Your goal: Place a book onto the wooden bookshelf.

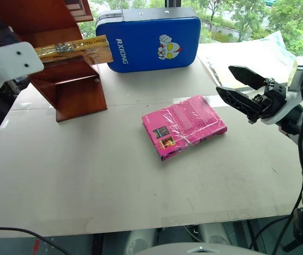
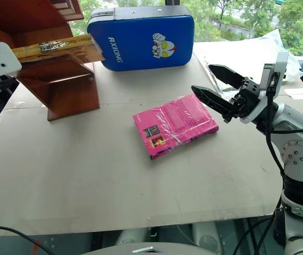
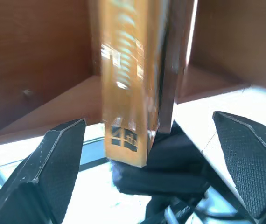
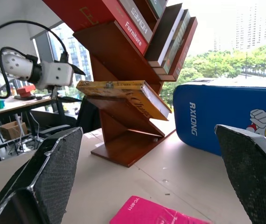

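Note:
The book (image 1: 77, 49), yellow-orange and plastic-wrapped, lies on a slanted panel of the wooden bookshelf (image 1: 69, 87) at the table's far left. Its end pokes out toward my left gripper (image 3: 147, 168). That gripper is open, with a black finger (image 3: 44, 172) on either side of the book's end and a gap to each. The right wrist view shows the book (image 4: 119, 88) resting on the bookshelf (image 4: 123, 140), with my left gripper (image 4: 74, 84) beside it. My right gripper (image 1: 225, 79) hovers open and empty over the table's right side.
A pink wrapped book (image 1: 183, 126) lies flat mid-table, just left of my right gripper. A blue padded case (image 1: 151, 40) stands at the back, right of the bookshelf. Several other books (image 4: 165, 32) fill the upper shelves. A crumpled clear sheet (image 1: 258, 50) lies back right.

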Available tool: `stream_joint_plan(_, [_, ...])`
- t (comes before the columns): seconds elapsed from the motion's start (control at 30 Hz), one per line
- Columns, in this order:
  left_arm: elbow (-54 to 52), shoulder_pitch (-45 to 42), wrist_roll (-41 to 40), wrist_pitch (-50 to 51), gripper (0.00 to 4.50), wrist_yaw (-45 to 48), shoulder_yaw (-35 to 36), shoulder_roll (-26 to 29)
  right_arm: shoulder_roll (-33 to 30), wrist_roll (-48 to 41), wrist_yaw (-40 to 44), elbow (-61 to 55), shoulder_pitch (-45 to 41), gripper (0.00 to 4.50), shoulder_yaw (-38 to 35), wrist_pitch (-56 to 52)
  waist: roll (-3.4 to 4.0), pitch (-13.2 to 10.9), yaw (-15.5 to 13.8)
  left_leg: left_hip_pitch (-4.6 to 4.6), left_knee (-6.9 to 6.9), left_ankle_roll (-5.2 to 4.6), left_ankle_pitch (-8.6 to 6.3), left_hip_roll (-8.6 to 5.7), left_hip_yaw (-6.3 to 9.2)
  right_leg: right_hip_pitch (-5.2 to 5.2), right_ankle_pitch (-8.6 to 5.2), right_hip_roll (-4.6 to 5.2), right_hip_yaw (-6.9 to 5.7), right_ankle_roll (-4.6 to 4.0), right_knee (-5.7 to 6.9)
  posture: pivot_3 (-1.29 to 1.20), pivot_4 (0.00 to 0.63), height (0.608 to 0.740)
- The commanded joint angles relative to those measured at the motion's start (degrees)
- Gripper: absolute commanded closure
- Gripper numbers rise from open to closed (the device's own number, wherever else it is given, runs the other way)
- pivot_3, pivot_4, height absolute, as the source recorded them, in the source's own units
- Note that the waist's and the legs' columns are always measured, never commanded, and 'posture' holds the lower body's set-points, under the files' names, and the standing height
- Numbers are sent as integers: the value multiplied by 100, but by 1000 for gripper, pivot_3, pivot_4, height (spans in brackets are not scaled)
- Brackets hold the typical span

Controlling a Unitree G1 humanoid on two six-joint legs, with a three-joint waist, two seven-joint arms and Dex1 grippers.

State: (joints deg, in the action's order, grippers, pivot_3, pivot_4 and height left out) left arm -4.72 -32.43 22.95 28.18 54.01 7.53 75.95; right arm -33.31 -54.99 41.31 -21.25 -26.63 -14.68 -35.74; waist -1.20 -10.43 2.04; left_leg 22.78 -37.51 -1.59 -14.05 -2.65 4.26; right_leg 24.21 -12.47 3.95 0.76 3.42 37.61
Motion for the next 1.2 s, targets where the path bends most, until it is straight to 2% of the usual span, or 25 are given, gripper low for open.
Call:
stream_joint_plan(0.03, [-506,-79,-391,705,29,115,527,-146,-179,-61,73,-120,52,0,-283,87,0,0,4,0,0,0,0,0,1,0,0,-1,-1,0,0,0,150,740])
stream_joint_plan(0.1, [-807,-278,-883,1287,29,86,652,-706,-230,-80,83,-127,63,0,-303,89,3,1,-1,-2,0,0,0,1,-1,0,0,-1,1,0,4,0,150,740])
stream_joint_plan(0.27, [-1621,-1151,-2244,3136,29,-184,725,-2660,-371,-142,116,-212,189,0,-362,-18,-3,-1,-76,6,-56,1,0,1,19,-20,0,-5,-19,1,19,0,150,740])
stream_joint_plan(0.37, [-2276,-1179,-3146,3950,29,-186,1035,-3583,-682,52,384,-417,888,0,-439,-45,-13,-5,-108,11,-79,0,-1,0,19,-32,1,-4,-17,2,16,0,150,740])
stream_joint_plan(0.5, [-3104,124,-3747,3907,29,-450,1253,-4406,-801,676,615,-611,2389,0,-588,416,4,6,-100,0,-70,2,-2,1,5,-36,-3,2,-1,11,2,0,150,740])
stream_joint_plan(0.57, [-3236,1189,-3447,3211,29,-706,920,-4340,-653,875,716,-597,3099,0,-701,689,10,8,-89,-6,-58,3,-3,1,-3,-28,-5,4,16,14,6,0,150,740])
stream_joint_plan(0.7, [-3596,2813,-4045,2581,29,-1128,1429,-5553,-428,1795,667,-203,3937,0,-587,1461,10,8,-128,-19,-57,3,-4,7,-1,-32,-4,10,34,10,3,0,150,740])
stream_joint_plan(0.77, [-3579,3677,-3910,1706,29,-1143,1323,-5737,-350,2314,774,108,4193,0,-438,2015,4,11,-154,-15,-76,2,-4,8,2,-40,1,16,29,7,-2,0,150,740])
stream_joint_plan(0.9, [-3307,4572,-3603,792,29,-1523,1198,-5851,-209,2859,1049,635,4489,0,-324,2983,4,21,-208,-47,-80,18,-15,16,4,-82,-18,25,32,2,-13,0,150,740])
stream_joint_plan(1.2, [-3328,5464,-3690,43,29,-1760,743,-5809,-129,2994,1312,1296,4633,0,-354,3756,19,31,-245,-38,-71,0,-9,36,1,-89,-20,15,18,1,-53,0,150,740])
